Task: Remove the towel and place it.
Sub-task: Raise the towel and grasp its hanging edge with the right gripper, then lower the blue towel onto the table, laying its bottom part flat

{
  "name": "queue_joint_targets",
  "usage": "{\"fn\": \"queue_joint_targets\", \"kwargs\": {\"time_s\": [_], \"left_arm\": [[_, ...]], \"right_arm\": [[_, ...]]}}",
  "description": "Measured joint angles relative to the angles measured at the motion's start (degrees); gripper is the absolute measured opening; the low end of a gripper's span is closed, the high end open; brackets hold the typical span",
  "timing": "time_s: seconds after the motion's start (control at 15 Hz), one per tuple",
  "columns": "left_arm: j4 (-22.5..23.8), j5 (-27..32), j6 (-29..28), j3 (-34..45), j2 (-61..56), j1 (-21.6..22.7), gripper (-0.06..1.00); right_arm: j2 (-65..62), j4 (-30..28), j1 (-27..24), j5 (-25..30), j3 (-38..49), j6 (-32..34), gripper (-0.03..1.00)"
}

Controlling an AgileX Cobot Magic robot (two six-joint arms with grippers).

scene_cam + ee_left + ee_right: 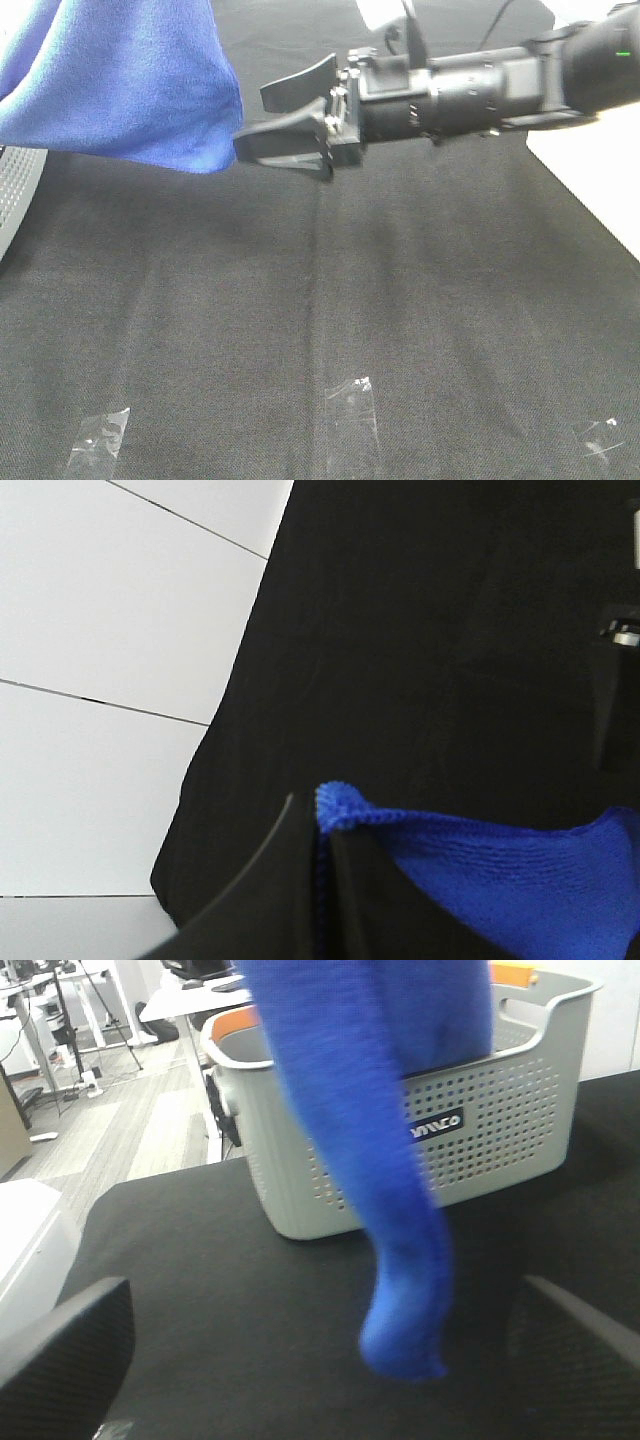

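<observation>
The royal-blue towel hangs in the air at the upper left of the exterior high view, its lowest corner well above the black cloth. My left gripper is shut on the towel's stitched edge; the gripper itself is out of the exterior view. My right gripper is open, its fingertips just right of the towel's hanging corner, not touching it. In the right wrist view the towel dangles between and ahead of the open fingers.
A grey perforated basket stands behind the hanging towel; its edge shows at the far left. Black cloth covers the table, with clear tape patches near the front. A white surface lies at right.
</observation>
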Motion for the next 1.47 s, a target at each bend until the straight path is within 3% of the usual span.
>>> {"fn": "queue_joint_targets", "kwargs": {"time_s": [0.47,0.93,1.07,1.2,1.47], "left_arm": [[-0.4,-0.1,0.0,0.0,0.0,-1.1,0.0],[0.7,-1.5,0.1,0.0,0.0,-1.1,0.0],[0.9,-1.5,0.1,0.0,0.0,-1.1,0.0],[0.9,-1.5,0.1,0.0,0.0,-1.1,0.0],[1.1,-1.5,0.1,0.0,0.0,-1.1,0.0]], "right_arm": [[5.7,0.1,1.1,1.8,-9.3,4.1,0.96],[9.4,0.0,5.6,-0.5,-10.0,4.7,0.96],[9.4,0.1,5.6,-1.1,-10.0,5.4,0.91],[9.4,0.0,5.6,-1.3,-10.0,5.5,0.76],[9.4,0.0,5.6,-1.5,-10.0,6.8,0.15]]}}
